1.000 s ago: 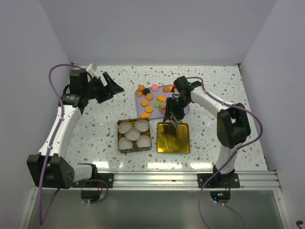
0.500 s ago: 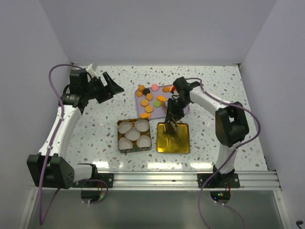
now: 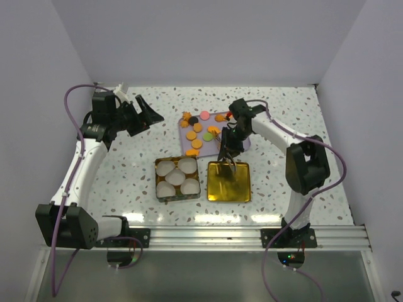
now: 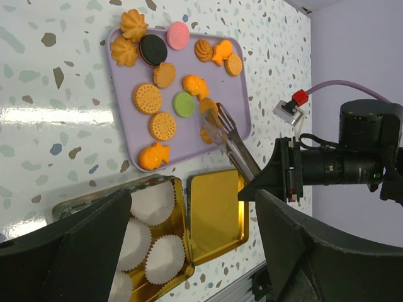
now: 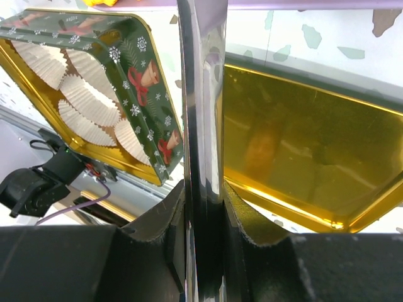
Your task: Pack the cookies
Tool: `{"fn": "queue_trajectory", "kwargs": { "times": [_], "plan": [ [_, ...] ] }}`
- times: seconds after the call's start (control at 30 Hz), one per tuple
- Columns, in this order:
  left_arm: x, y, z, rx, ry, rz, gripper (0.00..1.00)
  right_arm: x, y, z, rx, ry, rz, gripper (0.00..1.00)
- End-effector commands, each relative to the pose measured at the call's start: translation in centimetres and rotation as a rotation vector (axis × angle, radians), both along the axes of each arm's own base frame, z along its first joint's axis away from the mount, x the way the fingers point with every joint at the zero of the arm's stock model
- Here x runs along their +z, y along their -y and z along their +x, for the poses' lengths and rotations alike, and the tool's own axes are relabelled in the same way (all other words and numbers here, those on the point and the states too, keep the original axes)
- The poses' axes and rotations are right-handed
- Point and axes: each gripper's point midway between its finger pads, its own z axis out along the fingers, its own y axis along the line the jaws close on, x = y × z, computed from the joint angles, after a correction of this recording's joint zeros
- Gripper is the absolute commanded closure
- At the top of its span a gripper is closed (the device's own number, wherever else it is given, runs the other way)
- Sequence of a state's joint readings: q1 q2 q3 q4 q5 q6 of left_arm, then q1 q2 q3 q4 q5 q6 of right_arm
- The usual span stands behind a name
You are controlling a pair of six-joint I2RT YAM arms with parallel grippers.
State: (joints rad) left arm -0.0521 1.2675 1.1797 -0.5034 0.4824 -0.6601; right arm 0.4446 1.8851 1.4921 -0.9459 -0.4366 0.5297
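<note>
Top external view, items by size.

1. Table [image 3: 126, 167]: speckled white, carries everything listed.
2. Left arm [image 3: 85, 157]: raised at the far left. The left hand [image 3: 150, 115] has its fingers spread wide and holds nothing.
3. Right arm [image 3: 277, 133]: reaches in over the far edge of the lid. The right hand [image 5: 203, 220] is clamped on the tongs.
4. Tin [image 5: 148, 88]: green festive wall, gold rim, near centre, just left of the lid.
5. Lid [image 3: 230, 185]: gold, lying inner face up.
6. Tray [image 4: 236, 94]: lilac, just beyond the tin and lid.
7. Paper cups [image 4: 154, 201]: five, white, pleated, all inside the tin.
8. Tongs [image 4: 232, 143]: metal, tips over the tray just beside the green piece. Whether they grip anything cannot be told.
9. Cookies [image 4: 162, 126]: all on the tray. Most are orange, either round or shaped, plus one pink [image 4: 178, 35], one green [image 4: 184, 104] and one black [image 4: 152, 49].
</note>
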Motion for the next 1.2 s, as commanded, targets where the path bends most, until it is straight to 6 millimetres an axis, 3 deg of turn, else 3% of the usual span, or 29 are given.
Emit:
{"fn": "queue_trajectory", "kwargs": {
  "times": [0.0, 0.17, 0.33, 0.4, 0.53, 0.9, 1.17],
  "plan": [
    [0.8, -0.3, -0.4, -0.002, 0.045, 0.017, 0.15, 3.7, -0.3, -0.1, 0.018, 0.065, 0.052, 0.93],
    [1.1, -0.8, -0.3, 0.016, 0.053, 0.041, 0.15, 6.5, -1.6, -1.0, 0.067, 0.075, 0.156, 0.94],
    [0.6, -1.0, -0.1, 0.027, 0.038, 0.049, 0.15, 9.9, -4.4, -5.7, 0.217, 0.043, 0.268, 0.94],
    [0.4, -1.0, -0.1, 0.031, 0.032, 0.049, 0.15, 10.1, -5.4, -8.4, 0.282, 0.004, 0.269, 0.93],
    [0.2, -1.0, -0.2, 0.038, 0.026, 0.043, 0.15, 10.3, -7.1, -11.8, 0.344, -0.030, 0.296, 0.94],
    [0.2, -1.2, -1.2, 0.063, 0.023, 0.031, 0.16, 8.3, -7.5, -12.1, 0.322, -0.047, 0.276, 0.95],
    [0.9, -1.4, -2.1, 0.073, 0.037, 0.040, 0.16, 7.2, -7.1, -12.5, 0.335, -0.087, 0.236, 0.89]
  ]
}}
